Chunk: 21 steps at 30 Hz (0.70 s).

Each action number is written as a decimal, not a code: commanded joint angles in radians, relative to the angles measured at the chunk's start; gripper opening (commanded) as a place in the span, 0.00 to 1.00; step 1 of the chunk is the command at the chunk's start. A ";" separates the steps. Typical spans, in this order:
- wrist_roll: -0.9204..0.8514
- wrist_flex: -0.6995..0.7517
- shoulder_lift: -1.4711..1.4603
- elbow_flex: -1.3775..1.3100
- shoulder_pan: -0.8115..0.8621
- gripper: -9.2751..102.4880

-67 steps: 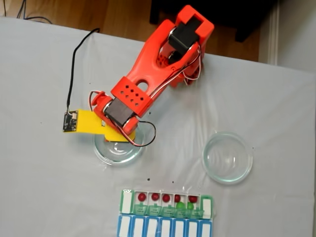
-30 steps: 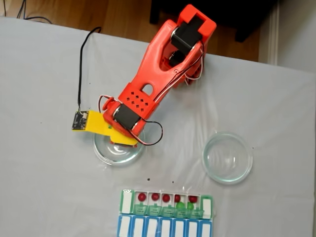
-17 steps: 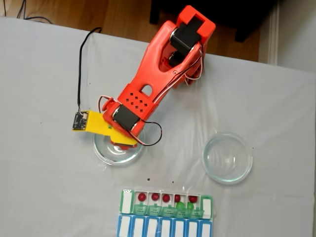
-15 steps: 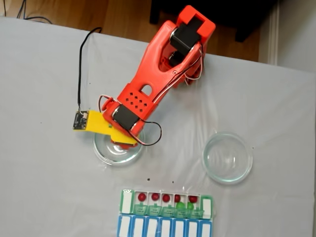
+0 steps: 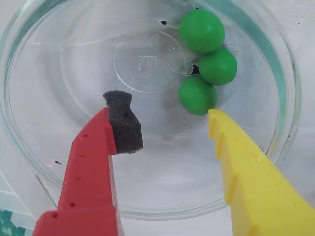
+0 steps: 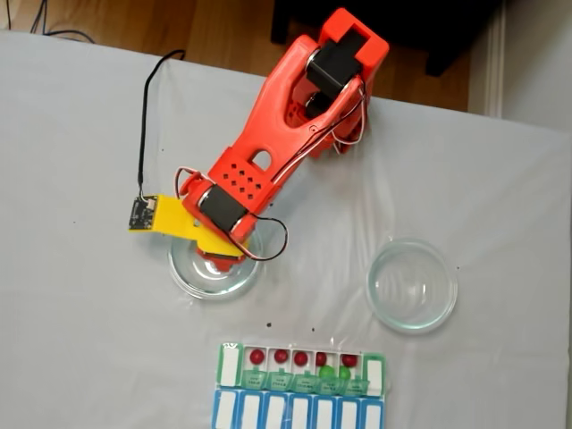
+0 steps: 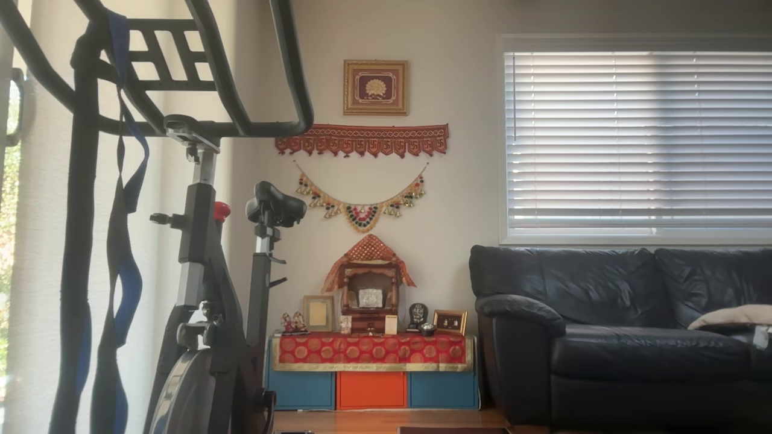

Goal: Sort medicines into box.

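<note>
Over the left glass dish (image 6: 192,277) in the fixed view, the orange arm (image 6: 286,116) reaches down from the top of the table (image 6: 71,340), and its tool (image 5: 165,125) hangs inside the dish's rim. The wrist view shows the tool spread wide with nothing between its fingers: a red finger (image 5: 91,167) tipped with a black foam pad (image 5: 123,123) on the left, and a yellow finger (image 5: 246,172) on the right. Both tips sit low in the clear dish (image 5: 44,147).

Three green balls (image 5: 202,31) lie in a tight cluster in the upper right part of that dish, touching one another. The lowest green ball (image 5: 197,95) is just beside the yellow fingertip, slightly up and to its left; contact cannot be told. A few tiny black specks lie on the glass near the balls.

In the fixed view, a second glass dish (image 6: 413,286) stands well apart to the right. Near the bottom edge lies the pill box (image 6: 302,368), with white end pieces and green lids. Its open compartments hold a row of five dark red balls (image 6: 257,356), and two green balls (image 6: 334,371) sit close together toward its right end. A blue-framed row of white lids (image 6: 298,412) lies just below it, touching or nearly so. A black cable (image 6: 143,116) runs from the small board on the yellow part up toward the table's far edge.
</note>
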 commanded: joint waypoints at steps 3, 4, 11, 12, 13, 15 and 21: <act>-0.003 -0.006 0.014 -0.026 0.014 0.33; -0.003 -0.006 0.011 -0.026 0.017 0.34; -0.003 -0.003 -0.005 -0.025 0.028 0.35; -0.003 -0.003 -0.006 -0.025 0.028 0.35; -0.003 -0.003 -0.008 -0.025 0.029 0.35; -0.003 -0.003 -0.012 -0.021 0.031 0.35; -0.003 -0.011 -0.008 -0.002 0.031 0.35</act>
